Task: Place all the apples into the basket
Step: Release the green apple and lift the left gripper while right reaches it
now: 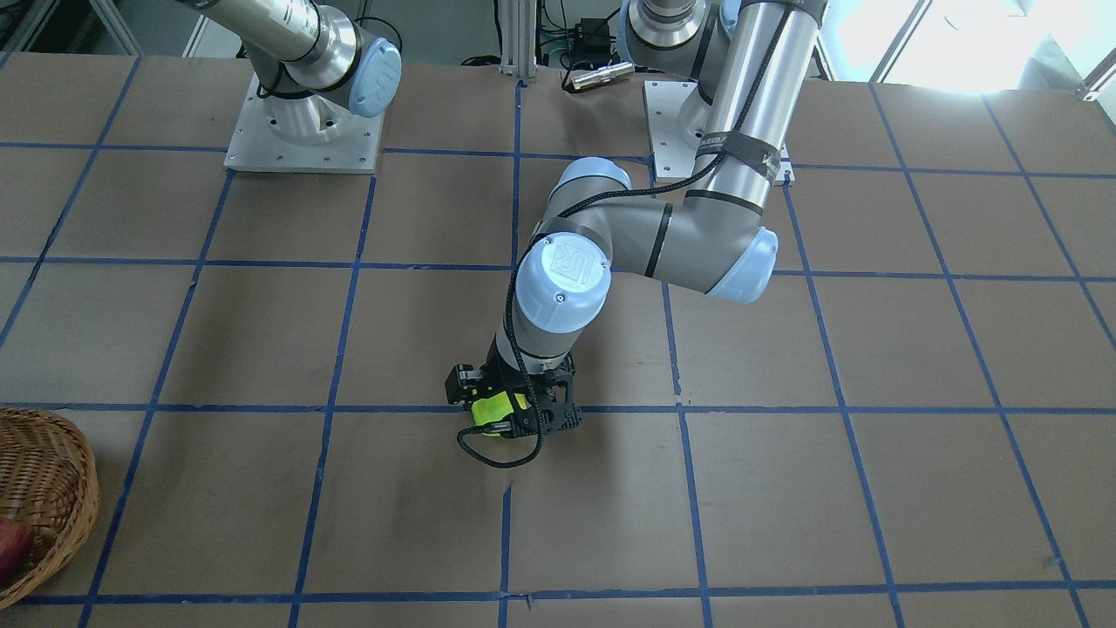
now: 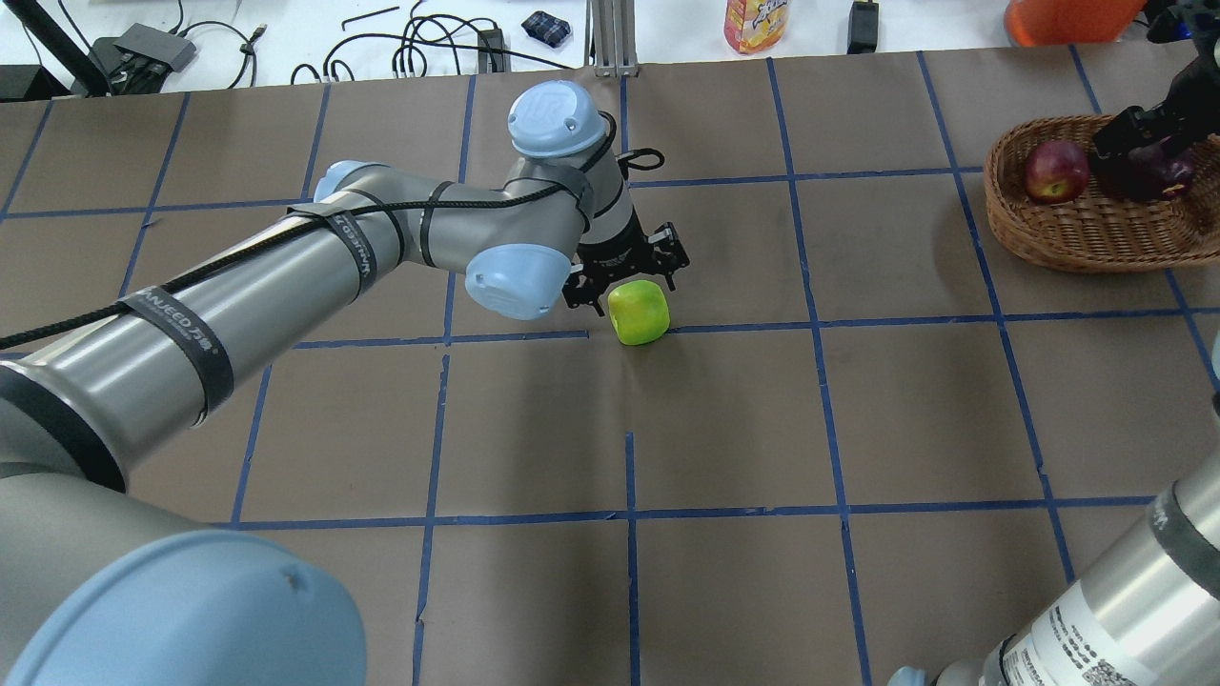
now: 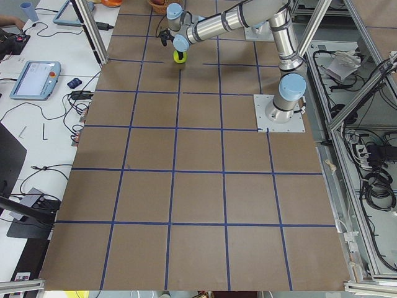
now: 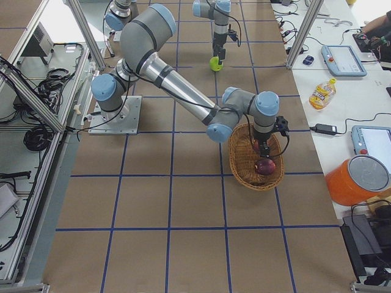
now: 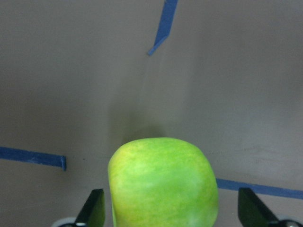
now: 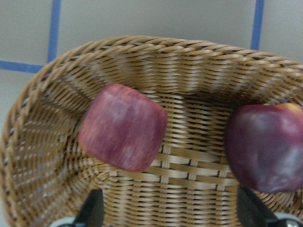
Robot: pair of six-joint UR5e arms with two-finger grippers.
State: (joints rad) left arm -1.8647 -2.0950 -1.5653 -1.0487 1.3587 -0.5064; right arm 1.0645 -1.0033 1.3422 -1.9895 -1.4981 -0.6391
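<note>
well, the green apple (image 2: 640, 312) sits on the table (image 2: 858, 429) near its middle. the left gripper (image 2: 624, 284) has its jaws spread apart, one on each side of it. the red apple (image 2: 1056, 171) and dark apple (image 6: 265, 149) lie in the basket (image 2: 1067, 243) by the far right corner. the right gripper (image 6: 173, 208) hangs above, jaws apart, holding nothing.

The front view's left edge cuts off the basket (image 1: 63, 488) and the red apple (image 1: 10, 548) inside it.

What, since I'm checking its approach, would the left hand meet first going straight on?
Likely the green apple, sitting between the fingers of the open left hand; these might reach the table about then, depth being unclear.
</note>
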